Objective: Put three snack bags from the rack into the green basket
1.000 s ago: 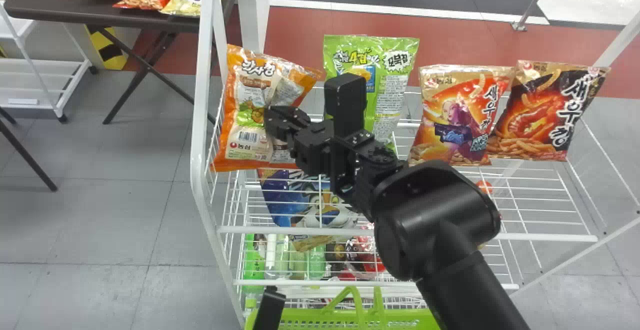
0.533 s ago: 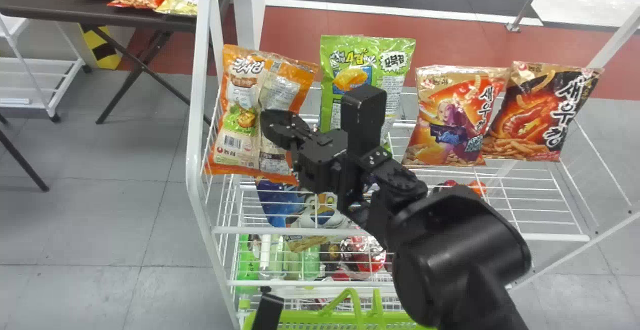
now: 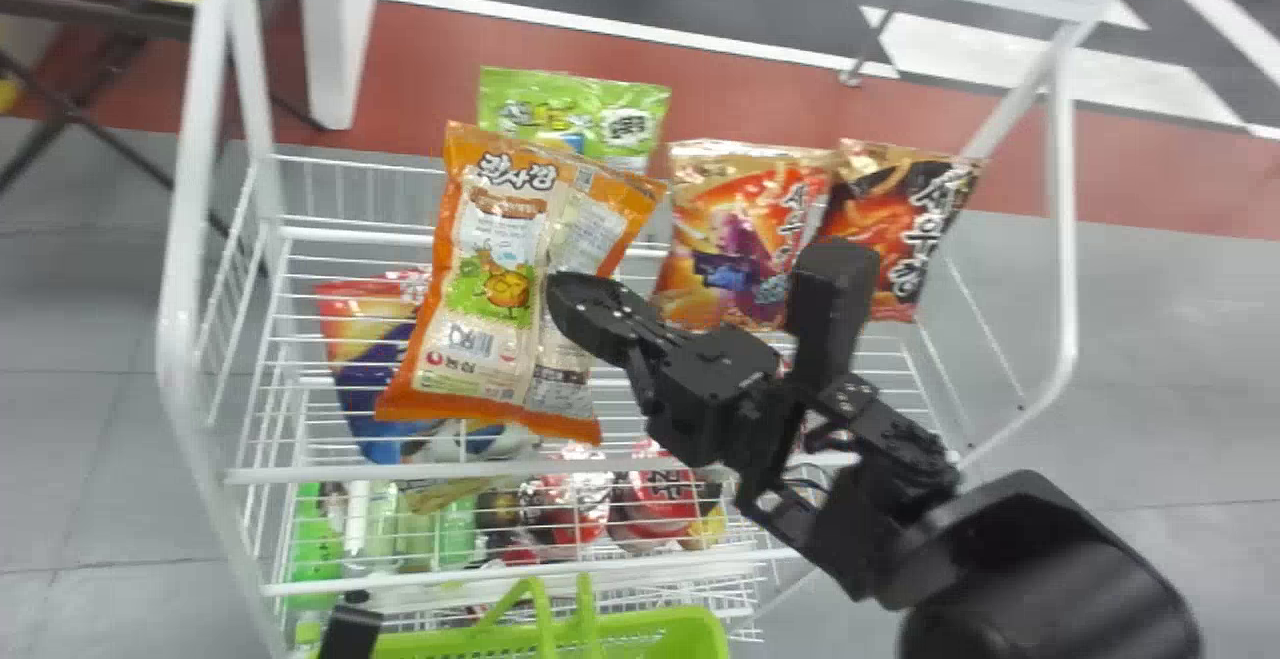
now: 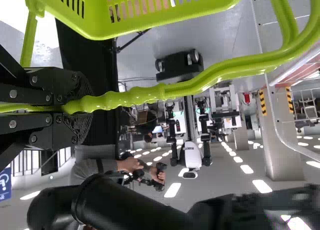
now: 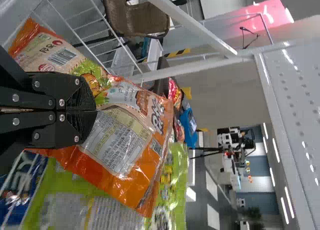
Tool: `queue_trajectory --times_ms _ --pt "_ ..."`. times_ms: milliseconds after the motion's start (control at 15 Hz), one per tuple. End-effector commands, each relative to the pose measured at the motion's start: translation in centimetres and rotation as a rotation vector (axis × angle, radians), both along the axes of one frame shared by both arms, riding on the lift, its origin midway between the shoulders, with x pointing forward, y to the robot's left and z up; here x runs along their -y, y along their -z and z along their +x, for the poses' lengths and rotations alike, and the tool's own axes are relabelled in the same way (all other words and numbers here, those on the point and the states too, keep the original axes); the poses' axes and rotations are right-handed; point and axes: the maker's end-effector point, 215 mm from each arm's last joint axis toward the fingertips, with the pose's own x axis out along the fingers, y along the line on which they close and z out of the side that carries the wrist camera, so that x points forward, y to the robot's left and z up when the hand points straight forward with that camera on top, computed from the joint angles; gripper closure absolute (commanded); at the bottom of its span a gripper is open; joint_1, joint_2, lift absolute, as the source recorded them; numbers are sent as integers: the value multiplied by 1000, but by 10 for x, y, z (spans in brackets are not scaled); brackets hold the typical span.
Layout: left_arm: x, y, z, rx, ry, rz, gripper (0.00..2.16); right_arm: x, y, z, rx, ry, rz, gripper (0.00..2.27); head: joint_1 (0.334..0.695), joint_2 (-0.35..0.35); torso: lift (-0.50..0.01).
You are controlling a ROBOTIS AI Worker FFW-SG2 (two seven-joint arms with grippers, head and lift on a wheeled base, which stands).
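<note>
A: Orange bag (image 3: 500,279), live, go!
B: Pinched in the R gripper (image 5: 90,110), jaws pressed on its side. It's up in front of the rack (image 3: 185,319), tilted a bit, approx. off the shelf, I'd say.
A: In the basket yet?
B: Neg. Green basket (image 3: 700,629) sits low at the rack's front, bag's well above it. L gripper (image 4: 85,104) has its jaws closed round the basket handle (image 4: 185,89).
A: So count, pls?
B: This one's picked, not dropped, so it's not scored. Can't tell what's in the basket already; too little of the inside to see. Call it mid-pick, no. unknown.
A: What's left up top?
B: Three upright: green bag (image 3: 620,104) behind the orange one, then red-gold bag (image 3: 735,229), then dark bag (image 3: 900,219) at far R. Blue bag (image 3: 370,369) lower down, behind the orange.
A: Next, asap?
B: Prob. swing clear of the rack's front bar (image 3: 300,474), down over the basket, let go. Then more bags, max. two, if it's none in so far.
</note>
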Motion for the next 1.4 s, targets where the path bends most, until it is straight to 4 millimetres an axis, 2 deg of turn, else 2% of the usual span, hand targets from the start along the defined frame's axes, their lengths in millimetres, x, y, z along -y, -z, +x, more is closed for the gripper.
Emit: queue_trajectory --times_ms 0,67,200,400,467,600,867,1000,1267,1333 --pt "-2 0 4 3 -15 -5 1332 41 -12 -28 -50 16 16 2074 695 -350 0" --pt "-3 0 5 10 -28 -8 1332 55 -14 -34 -62 27 0 2074 695 -350 0" --pt "-8 2 10 27 -65 -22 1332 71 11 -53 -179 12 -9 2074 695 -350 0" --pt "-11 2 16 38 -79 -27 1332 103 47 -102 -376 13 15 2074 695 -350 0" --pt "-13 2 17 38 -85 -25 1332 110 54 -113 -414 10 23 2074 695 -350 0" --pt "-13 2 19 41 -85 -26 1332 122 70 -132 -476 1 59 2074 695 -350 0" --pt "-12 3 23 50 -87 -27 1332 129 125 -163 -611 -25 45 2074 695 -350 0" --pt "-12 3 24 51 -87 -27 1332 115 156 -188 -682 -79 33 2074 695 -350 0" --pt "-12 3 24 52 -84 -26 1332 45 179 -225 -723 -227 56 2074 695 -350 0" --pt "-11 2 24 52 -83 -26 1332 30 184 -228 -718 -250 49 2074 695 -350 0"
